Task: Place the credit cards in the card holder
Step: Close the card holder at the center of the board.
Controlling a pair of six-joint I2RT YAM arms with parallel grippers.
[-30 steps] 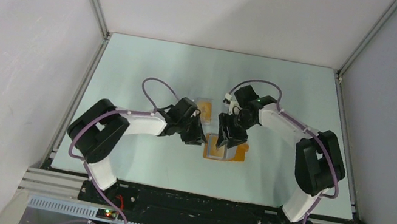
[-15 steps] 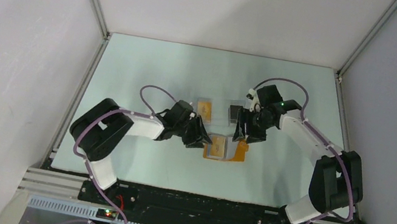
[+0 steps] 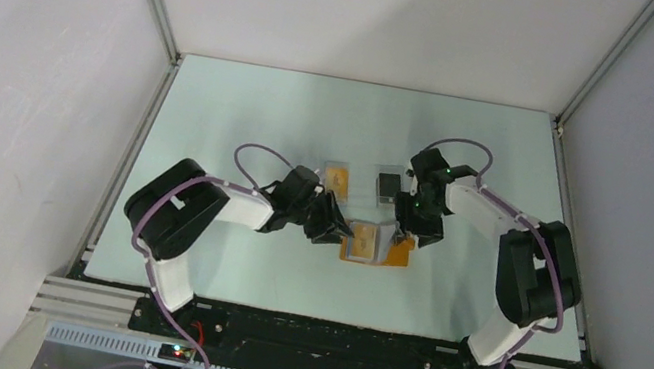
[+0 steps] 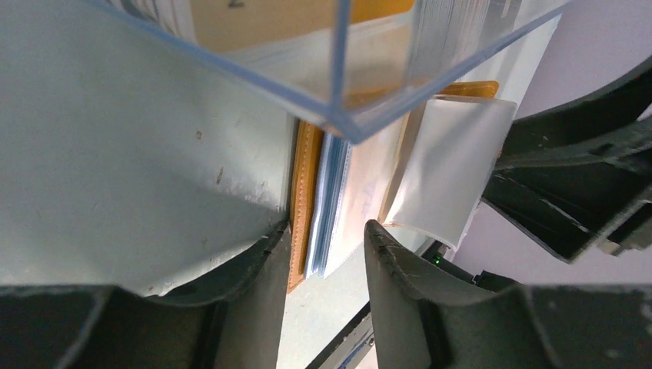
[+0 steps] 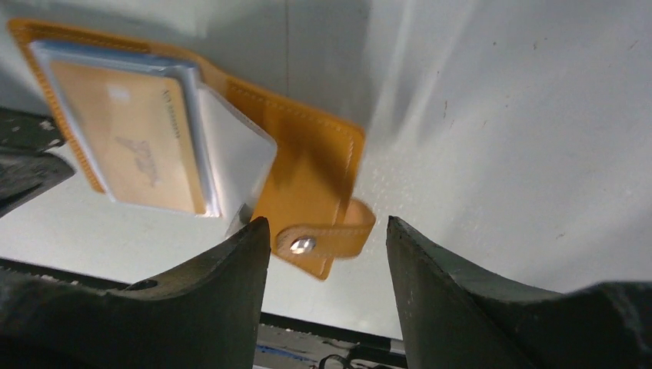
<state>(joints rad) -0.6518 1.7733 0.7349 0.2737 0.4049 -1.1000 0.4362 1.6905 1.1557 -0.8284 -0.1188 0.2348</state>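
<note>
Best treated as a steadying step, judging by the layout: keep the card holder (image 3: 397,251) spread open on the surface (image 3: 245,109), midway between the two arms, before fetching any card. Left fingers (image 4: 380,250) apart, straddling the holder's stitched orange edge and the stack of clear sleeves (image 4: 332,207) without clamping either. Right fingers (image 5: 246,257) apart too, empty, hovering astride the clasp tab (image 5: 319,242). Lower the right pair onto that tab or the flap behind it, pressing flat rather than pinching, to stop the cover folding back. Close the left pair on leather only, sparing the sleeves, for fear of crushing pockets meant to take a card. Move slowly; likely to skid on the smooth surface under a sideways push. Only from above: both arms converging on the holder, plus two clear plastic rectangles just beyond it, one with an orange centre (image 3: 337,178), one with a black centre (image 3: 389,185). Only from the left wrist: the sleeve stack edge-on, a clear plastic corner (image 4: 338,77) looming close overhead, and a pale sheet (image 4: 450,169) atop the sleeves, card or pocket impossible to tell. Clearest from the right wrist: the snap stud, the stitching, and a tan card (image 5: 131,138) seated under the top sleeve. Two credit cards identifiable from above, one in each clear plastic rectangle.
</note>
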